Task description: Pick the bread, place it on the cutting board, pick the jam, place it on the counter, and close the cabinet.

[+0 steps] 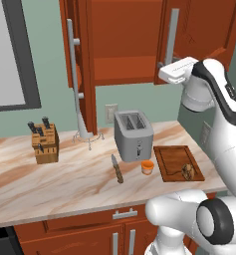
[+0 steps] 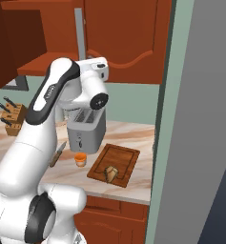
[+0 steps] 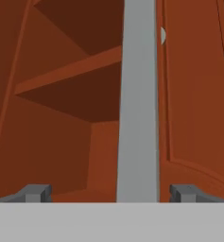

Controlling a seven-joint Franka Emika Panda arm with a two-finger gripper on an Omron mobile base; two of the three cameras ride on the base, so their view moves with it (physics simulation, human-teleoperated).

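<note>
Up at the cabinet (image 1: 124, 40), my claw (image 3: 111, 194) stands wide open astride the door's silver handle (image 3: 139, 99). Below, the bread (image 1: 188, 172) lies on the cutting board (image 1: 172, 154), the jam (image 1: 147, 167) on the surface (image 1: 64, 184) beside it.

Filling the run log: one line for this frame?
phase: closing cabinet | gripper: open, straddling door handle | bread: on cutting board | jam: on counter
</note>
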